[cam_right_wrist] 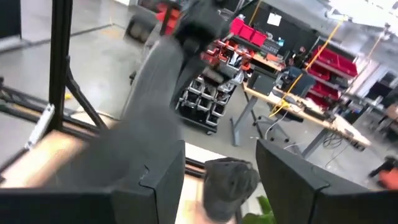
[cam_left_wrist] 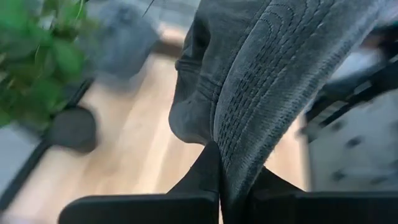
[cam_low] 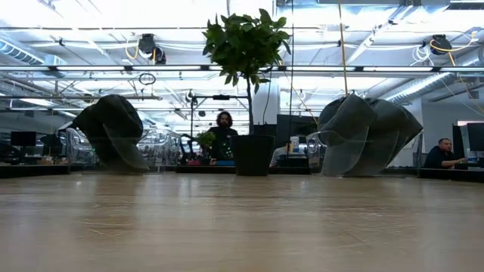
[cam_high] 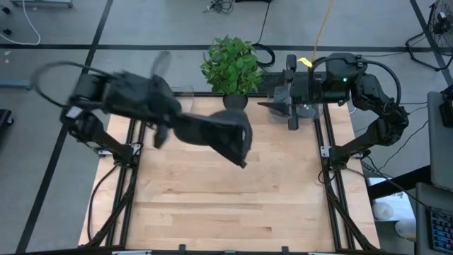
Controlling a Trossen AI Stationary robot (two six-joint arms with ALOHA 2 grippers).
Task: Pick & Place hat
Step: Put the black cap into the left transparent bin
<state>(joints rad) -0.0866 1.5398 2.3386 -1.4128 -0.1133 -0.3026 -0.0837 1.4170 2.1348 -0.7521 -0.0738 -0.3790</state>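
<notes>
A dark grey hat [cam_high: 223, 136] with a stitched brim hangs in the air over the table's far middle, held by my left gripper [cam_high: 172, 125], which reaches in from the table's left and is shut on it. The left wrist view shows the hat [cam_left_wrist: 249, 74] filling the space ahead of the fingers. My right gripper [cam_high: 290, 108] is open and empty at the table's far right, pointing toward the left. Its wrist view [cam_right_wrist: 221, 186] shows the held hat at the left and another hat [cam_right_wrist: 230, 179] farther off between its fingers. My left gripper pinches the hat's stitched brim [cam_left_wrist: 239, 149] between its two fingers [cam_left_wrist: 202, 177]. The fingers come slanting down from the table's left. The hat reaches out ahead of the fingers, lifted clear of the table, its crown [cam_left_wrist: 193, 118] away from the gripper.
A potted plant [cam_high: 230, 65] in a dark pot [cam_high: 236, 100] stands at the middle of the table's far edge, between the two grippers. The wooden table top [cam_high: 226, 205] lies bare toward the near edge. People sit in the room behind [cam_low: 224, 128].
</notes>
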